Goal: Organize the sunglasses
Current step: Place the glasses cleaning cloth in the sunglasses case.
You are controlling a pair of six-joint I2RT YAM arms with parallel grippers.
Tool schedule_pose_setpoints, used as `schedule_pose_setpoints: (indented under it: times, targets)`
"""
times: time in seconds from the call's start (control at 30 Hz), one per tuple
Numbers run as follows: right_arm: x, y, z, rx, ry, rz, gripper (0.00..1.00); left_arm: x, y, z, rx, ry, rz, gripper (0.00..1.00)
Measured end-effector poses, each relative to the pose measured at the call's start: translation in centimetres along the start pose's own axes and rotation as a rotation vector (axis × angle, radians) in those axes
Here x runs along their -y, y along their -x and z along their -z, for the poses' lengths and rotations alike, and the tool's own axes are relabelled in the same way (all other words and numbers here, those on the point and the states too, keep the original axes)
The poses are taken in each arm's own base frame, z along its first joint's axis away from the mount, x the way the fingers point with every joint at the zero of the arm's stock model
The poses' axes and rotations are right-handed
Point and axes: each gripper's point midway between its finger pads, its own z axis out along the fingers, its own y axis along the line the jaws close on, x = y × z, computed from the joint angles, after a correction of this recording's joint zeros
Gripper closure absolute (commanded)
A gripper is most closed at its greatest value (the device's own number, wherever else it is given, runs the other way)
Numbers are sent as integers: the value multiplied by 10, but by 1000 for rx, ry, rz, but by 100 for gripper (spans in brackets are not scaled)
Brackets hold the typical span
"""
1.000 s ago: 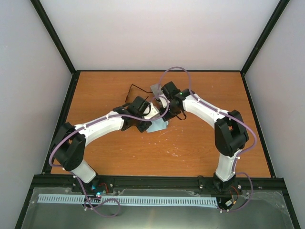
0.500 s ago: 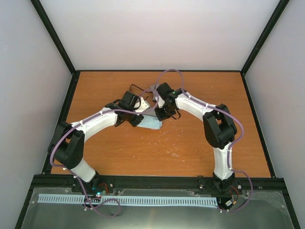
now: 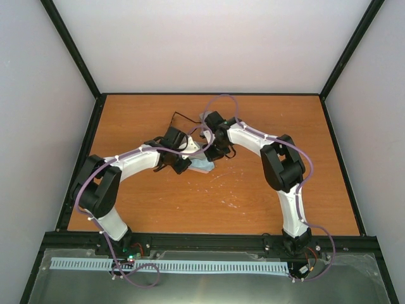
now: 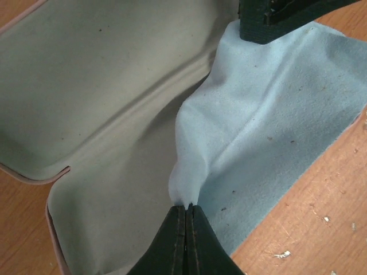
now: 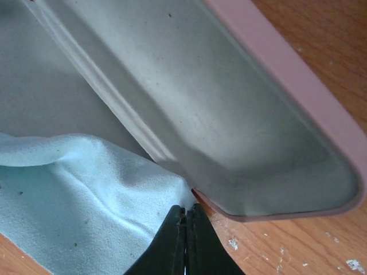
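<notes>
The sunglasses (image 3: 179,116) show in the top view only, as a thin black outline on the table just behind the left gripper. An open case (image 4: 103,86) with a grey lining and a pink rim lies between the grippers; it also shows in the right wrist view (image 5: 241,132). A light-blue cloth (image 4: 275,114) lies over the front half of the case, and shows in the top view (image 3: 202,166). My left gripper (image 4: 186,205) is shut on a fold of the cloth. My right gripper (image 5: 186,207) is shut on the cloth's edge (image 5: 86,183) beside the case rim.
The orange wooden table (image 3: 253,190) has black rails along its edges (image 3: 82,158) and white walls behind. The right gripper's fingers (image 4: 269,20) show at the top of the left wrist view. Small white specks (image 5: 235,243) lie on the wood.
Both grippers have moved left and down, carrying the cloth with them. The cloth now lies closer to the case and the sunglasses.
</notes>
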Motion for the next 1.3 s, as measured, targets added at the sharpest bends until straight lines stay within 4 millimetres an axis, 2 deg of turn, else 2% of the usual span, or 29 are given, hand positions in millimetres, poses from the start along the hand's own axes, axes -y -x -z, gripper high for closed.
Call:
schedule_pose_setpoints:
  times: [0.2, 0.4, 0.53, 0.8, 1.1, 1.3]
  targets:
    - [-5, -3, -2, -11, 3, -3, 97, -6, -4, -3, 8, 11, -10, 99]
    - [-17, -18, -15, -47, 7, -12, 97, -6, -21, -10, -16, 13, -17, 99]
    - [-24, -19, -17, -47, 10, -15, 97, -5, -28, -13, -27, 20, -27, 99]
    - [-21, -22, -22, -41, -5, -53, 97, -14, -26, -14, -6, 54, -47, 99]
    - [-23, -20, -24, -24, -13, -74, 97, -32, -24, -13, 21, 95, -47, 99]
    - [-25, -19, -24, -6, -27, -79, 97, -39, -26, -21, 12, 100, -43, 99]
